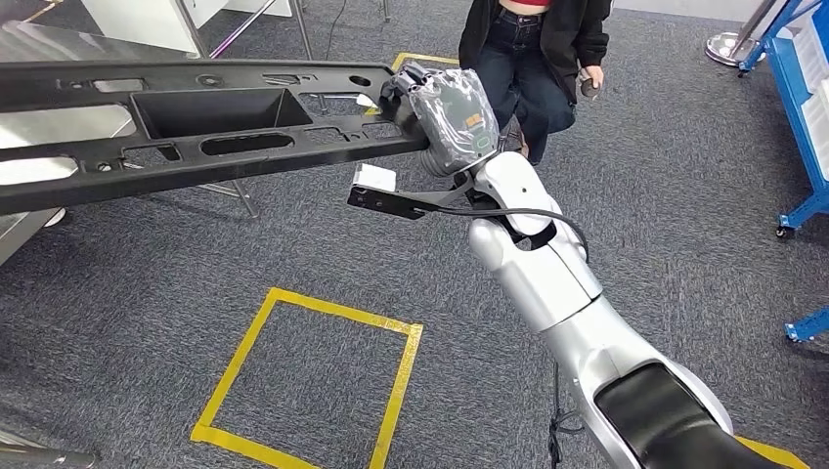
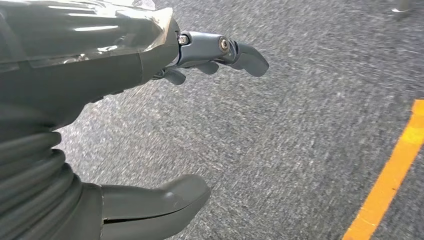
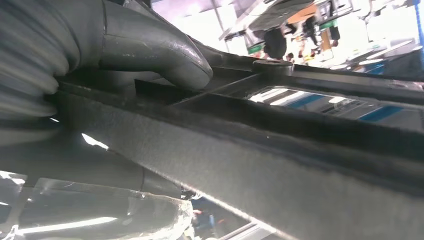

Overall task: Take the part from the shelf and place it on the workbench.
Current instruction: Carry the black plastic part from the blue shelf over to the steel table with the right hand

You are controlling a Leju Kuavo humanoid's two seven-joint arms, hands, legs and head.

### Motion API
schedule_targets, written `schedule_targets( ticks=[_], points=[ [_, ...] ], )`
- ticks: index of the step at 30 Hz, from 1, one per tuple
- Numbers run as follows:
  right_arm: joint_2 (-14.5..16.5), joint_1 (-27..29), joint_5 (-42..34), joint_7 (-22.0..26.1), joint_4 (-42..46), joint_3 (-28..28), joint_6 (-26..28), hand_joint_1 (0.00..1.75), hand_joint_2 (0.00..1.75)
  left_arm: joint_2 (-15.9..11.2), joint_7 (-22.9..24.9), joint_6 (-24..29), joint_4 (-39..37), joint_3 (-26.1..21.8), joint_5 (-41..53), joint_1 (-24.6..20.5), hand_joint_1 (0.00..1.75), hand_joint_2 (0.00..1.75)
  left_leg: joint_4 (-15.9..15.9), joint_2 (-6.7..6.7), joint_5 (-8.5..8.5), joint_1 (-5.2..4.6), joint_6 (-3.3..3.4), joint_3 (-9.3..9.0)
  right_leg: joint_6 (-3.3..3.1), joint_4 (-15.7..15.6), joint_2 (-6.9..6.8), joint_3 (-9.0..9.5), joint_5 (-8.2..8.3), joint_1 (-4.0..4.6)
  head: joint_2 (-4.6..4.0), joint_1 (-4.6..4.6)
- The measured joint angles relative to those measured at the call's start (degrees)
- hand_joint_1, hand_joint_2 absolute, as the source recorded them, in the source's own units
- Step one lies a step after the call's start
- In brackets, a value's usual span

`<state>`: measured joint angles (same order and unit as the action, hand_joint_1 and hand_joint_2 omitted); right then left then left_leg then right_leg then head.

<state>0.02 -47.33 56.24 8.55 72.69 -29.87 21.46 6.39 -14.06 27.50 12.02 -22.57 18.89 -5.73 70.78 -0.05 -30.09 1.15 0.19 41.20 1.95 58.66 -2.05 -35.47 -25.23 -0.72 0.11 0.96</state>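
A long black plastic part [image 1: 196, 127] with moulded pockets and slots stretches from the left edge toward the middle of the head view, held up above the floor. My right hand [image 1: 445, 117] grips its right end, with the silver arm rising from the lower right. In the right wrist view the grey thumb [image 3: 160, 52] presses on the part's [image 3: 280, 145] ribbed face. My left hand [image 2: 150, 125] hangs over grey carpet, fingers [image 2: 225, 52] and thumb apart, holding nothing.
A person [image 1: 538, 49] in dark clothes is just beyond my right hand. A yellow taped square [image 1: 313, 381] marks the grey carpet below. A blue rack [image 1: 807, 107] stands at the right edge. A metal table surface [image 1: 59, 122] lies at the left, under the part.
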Motion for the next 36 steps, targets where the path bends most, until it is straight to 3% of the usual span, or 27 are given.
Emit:
schedule_targets(
  ticks=[2,4,6,8,9,11,13,14,15,17,19,23,25,27,28,29,30,33,36],
  points=[
    [0.09,-0.13,-0.78,0.53,-0.02,-0.08,-0.05,1.75,1.75,-0.17,-0.03,0.0,0.01,-0.02,0.0,-0.09,0.0,1.75,-7.65,0.89,2.87,-0.99,1.65,-4.36,-0.02,-0.01,-0.55,0.02,-0.02,0.31,0.0,0.03],
    [0.2,-0.21,-2.5,1.41,-0.02,-0.13,-0.38,1.75,1.75,-0.37,-0.12,0.02,0.03,-0.05,0.02,-0.16,0.0,1.75,-11.59,1.41,3.64,-1.88,2.78,-6.41,0.04,-0.01,-1.08,-0.15,0.03,0.28,0.0,0.02],
    [0.39,-0.16,-4.2,2.11,-0.01,-0.16,-0.74,1.75,1.75,-0.48,-0.2,0.04,0.03,-0.13,-0.09,-0.02,0.0,1.75,-12.47,1.18,3.89,-2.18,3.1,-6.66,0.34,-0.11,-1.48,-0.22,0.18,0.27,0.0,-0.05],
    [0.53,-0.2,-5.24,2.54,-0.01,-0.1,-0.85,1.75,1.75,-0.45,-0.27,0.05,0.02,-0.24,-0.22,0.07,0.0,1.75,-13.72,1.05,4.64,-1.85,3.1,-7.3,0.58,0.98,-0.63,-0.8,-0.53,0.3,0.0,-0.04],
    [0.53,-0.26,-5.64,2.72,-0.01,-0.02,-0.86,1.75,1.75,-0.38,-0.33,0.05,0.02,-0.28,-0.23,0.0,0.0,1.75,-14.31,0.99,4.99,-1.6,3.08,-7.58,0.55,2.95,0.16,-1.73,-1.58,0.28,0.0,0.02],
    [0.38,-0.23,-6.34,3.08,-0.02,0.12,-0.88,1.75,1.75,-0.17,-0.42,0.03,0.02,-0.36,-0.24,-0.15,0.0,1.75,-14.56,0.72,5.24,-1.31,3.11,-7.62,0.57,10.0,1.47,-4.89,-4.49,0.0,0.0,0.09],
    [0.19,0.04,-6.92,3.33,-0.08,0.22,-0.93,1.75,1.75,0.03,-0.45,0.01,0.02,-0.47,-0.28,-0.14,0.0,1.75,-14.46,0.33,5.22,-1.11,3.05,-7.57,1.18,15.36,1.77,-7.36,-5.87,-0.31,0.0,0.11],
    [0.12,0.13,-7.13,3.44,-0.12,0.25,-0.97,1.75,1.75,0.09,-0.48,-0.01,0.02,-0.57,-0.32,-0.12,0.0,1.75,-14.34,0.12,5.15,-0.93,2.93,-7.58,1.8,14.98,1.77,-7.22,-5.28,-0.56,0.0,0.11],
    [0.08,0.15,-7.29,3.56,-0.15,0.27,-1.01,1.75,1.75,0.14,-0.5,-0.02,0.02,-0.69,-0.37,-0.11,0.0,1.75,-14.1,-0.07,5.0,-0.7,2.68,-7.58,2.57,12.29,1.77,-5.99,-3.89,-0.86,0.0,0.11],
    [0.03,0.09,-7.62,3.85,-0.19,0.27,-1.05,1.75,1.75,0.08,-0.64,-0.07,0.02,-0.95,-0.51,-0.14,0.0,1.75,-13.09,-0.42,4.38,-0.42,1.71,-7.18,3.92,4.6,1.97,-2.28,-1.08,-1.45,0.0,0.17],
    [0.09,0.1,-8.05,4.09,-0.25,0.3,-1.08,1.75,1.75,-0.03,-0.84,-0.06,0.01,-1.2,-0.71,-0.14,0.0,1.75,-11.96,-0.76,3.99,-0.5,0.85,-6.32,3.59,1.07,2.37,-0.6,-0.25,-1.59,0.0,0.06],
    [0.3,0.08,-8.39,4.24,-0.39,0.4,-1.2,1.75,1.75,-0.01,-0.9,0.08,-0.05,-1.49,-0.81,0.17,0.0,1.75,-10.7,-0.74,3.09,-0.21,0.27,-5.41,1.47,1.18,2.51,-0.77,-0.25,-1.44,0.0,-0.17],
    [0.49,-0.06,-8.4,4.37,-0.39,0.4,-1.2,1.75,1.75,-0.02,-0.87,0.09,-0.07,-1.55,-0.8,0.16,0.0,1.75,-5.87,-0.4,0.03,-0.09,-0.1,-3.34,0.76,1.07,2.42,-0.75,-0.15,-1.43,0.0,-0.28],
    [0.62,-0.08,-8.42,4.44,-0.44,0.39,-1.21,1.75,1.75,-0.02,-0.86,0.08,-0.07,-1.57,-0.76,0.15,0.0,1.75,1.58,-0.23,-3.3,-0.09,-0.28,0.04,0.57,1.07,2.3,-0.79,-0.16,-1.15,0.0,-0.34],
    [0.65,-0.07,-8.42,4.45,-0.48,0.39,-1.22,1.75,1.75,-0.01,-0.83,0.08,-0.08,-1.58,-0.74,0.17,0.0,1.75,3.99,-0.2,-3.88,-0.1,-0.17,1.21,0.56,1.08,2.26,-0.79,-0.17,-0.96,0.0,-0.33],
    [0.66,-0.07,-8.42,4.45,-0.52,0.38,-1.23,1.75,1.75,0.01,-0.79,0.08,-0.08,-1.58,-0.69,0.18,0.0,1.75,4.44,-0.19,-3.38,-0.15,0.09,1.47,0.56,1.08,2.25,-0.76,-0.17,-0.76,0.0,-0.34],
    [0.68,-0.1,-8.42,4.46,-0.55,0.38,-1.25,1.75,1.75,0.01,-0.74,0.08,-0.09,-1.58,-0.63,0.18,0.0,1.75,2.62,-0.19,-1.87,-0.29,0.53,0.62,0.55,1.08,2.26,-0.69,-0.17,-0.55,0.0,-0.33],
    [0.76,-0.42,-8.42,4.48,-0.57,0.39,-1.26,1.75,1.75,-0.1,-0.68,0.08,-0.09,-1.58,-0.42,0.07,0.0,1.75,-8.0,-0.14,3.15,-1.21,2.5,-4.64,0.51,0.97,2.29,-0.5,-0.2,-0.17,0.0,-0.28],
    [0.76,-0.64,-8.44,4.49,-0.6,0.4,-1.26,1.75,1.75,-0.16,-0.58,0.09,-0.11,-1.59,-0.31,0.01,0.0,1.75,-11.2,-0.11,3.46,-1.99,3.38,-6.0,0.63,0.57,2.1,-0.57,-0.12,-0.18,0.0,-0.28]
  ],
)
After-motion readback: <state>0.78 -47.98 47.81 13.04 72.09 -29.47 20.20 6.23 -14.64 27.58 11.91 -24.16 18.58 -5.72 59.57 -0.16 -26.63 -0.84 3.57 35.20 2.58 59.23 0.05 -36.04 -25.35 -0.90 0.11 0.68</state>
